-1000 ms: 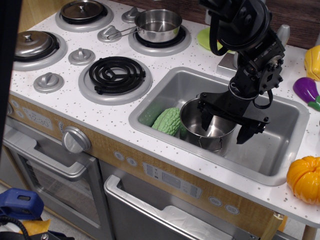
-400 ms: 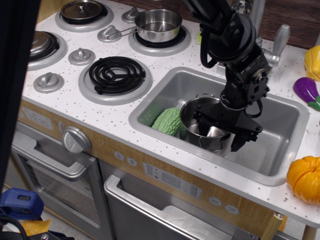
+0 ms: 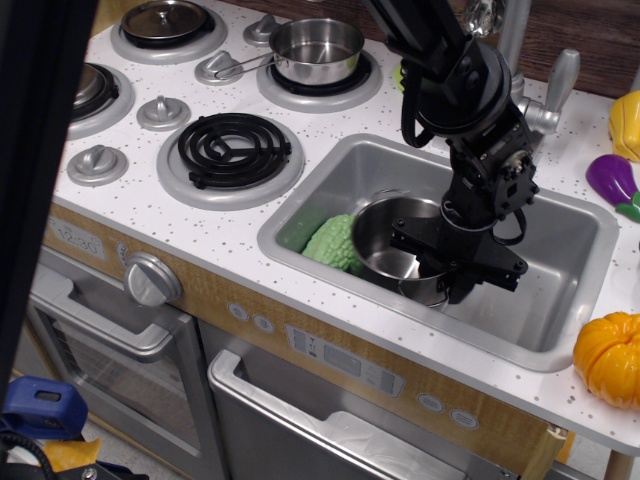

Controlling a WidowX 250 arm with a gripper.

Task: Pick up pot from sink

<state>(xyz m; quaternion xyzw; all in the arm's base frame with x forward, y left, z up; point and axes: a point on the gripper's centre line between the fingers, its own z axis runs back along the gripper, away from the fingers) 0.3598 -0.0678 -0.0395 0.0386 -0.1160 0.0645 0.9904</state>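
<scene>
White speckled worktop (image 3: 330,290) of a toy kitchen, seen from the near left, with an oven front below its near edge. The sink (image 3: 560,315), a silver-grey rectangular basin with rounded corners, is set into the right half of the worktop. The black robot arm (image 3: 450,70) descends from the far side into the basin. To the left of the sink lies a black coil burner (image 3: 232,148); a steel saucepan (image 3: 317,48) with a long handle stands on the burner farther back, and two lidded grey pots (image 3: 165,18) occupy the far left burners. The pot (image 3: 385,240), shiny steel and without a lid, sits inside the sink towards its near left part, appearing slightly tilted. A green bumpy vegetable (image 3: 335,240) lies in the sink touching the pot's left side. The end effector (image 3: 455,265) is lowered over the right part of the pot's rim, its black fingers (image 3: 500,268) drawn narrow across the pot wall; whether they actually clamp the wall cannot be told, since the housing hides the contact. An orange pumpkin (image 3: 608,358) rests on the worktop at the near right of the sink, a purple eggplant (image 3: 612,180) at the far right, and a yellow item (image 3: 627,122) beyond it at the frame edge. A grey faucet lever (image 3: 558,75) stands behind the sink.
</scene>
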